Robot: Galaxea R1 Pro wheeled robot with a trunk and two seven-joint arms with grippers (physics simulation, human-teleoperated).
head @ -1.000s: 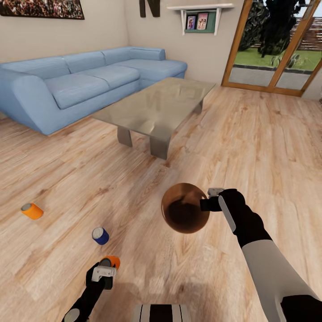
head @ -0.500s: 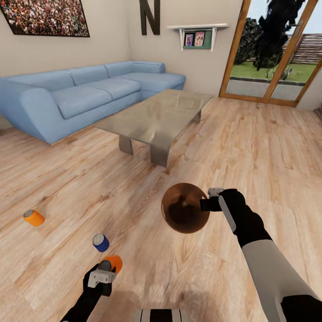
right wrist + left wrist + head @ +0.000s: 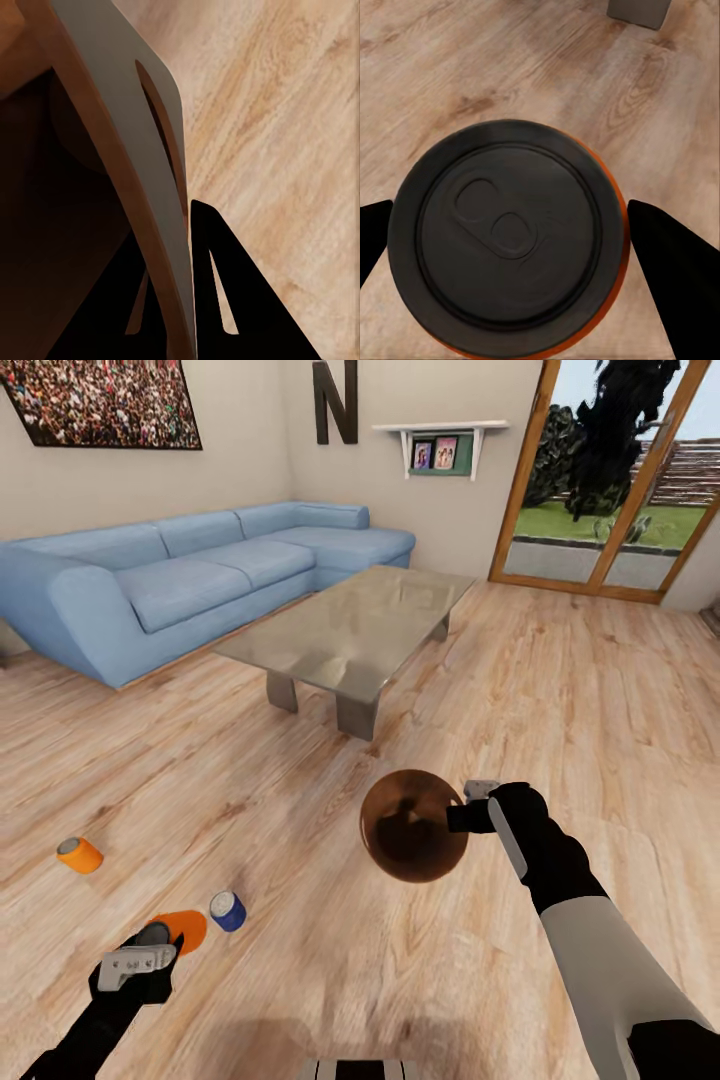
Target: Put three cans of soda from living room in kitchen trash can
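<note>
Two grippers are seen low in the head view, over the pale wooden floor [image 3: 560, 660]. The left gripper [image 3: 150, 950], nearest and at the near left, is clamped on an orange soda can [image 3: 180, 930]; in the left wrist view the dark grey top of that can [image 3: 510, 240] is seen between the two black fingers [image 3: 675, 277], which sit against its sides. Just right of the held can, a blue soda can [image 3: 228, 911] stands on the floor. A second orange can [image 3: 79, 855] stands upright further left, well apart from the blue one. To the right, the trash can [image 3: 414, 839] is held off the floor by the right gripper [image 3: 462, 817], whose fingers are closed on its rim; its brown inside faces the camera. In the right wrist view the grey wall [image 3: 142, 187] of the bin is pinched between the black fingers [image 3: 225, 292]. Beyond the bin a low glass table [image 3: 350, 625] stands in the middle of the floor, with a long blue corner sofa [image 3: 190, 580] behind it at the left. On the far wall are seen a crowd picture [image 3: 100, 402], a black letter N [image 3: 335, 400] and a small shelf [image 3: 440, 445]; a glazed wooden door [image 3: 620, 480] is at the far right.
</note>
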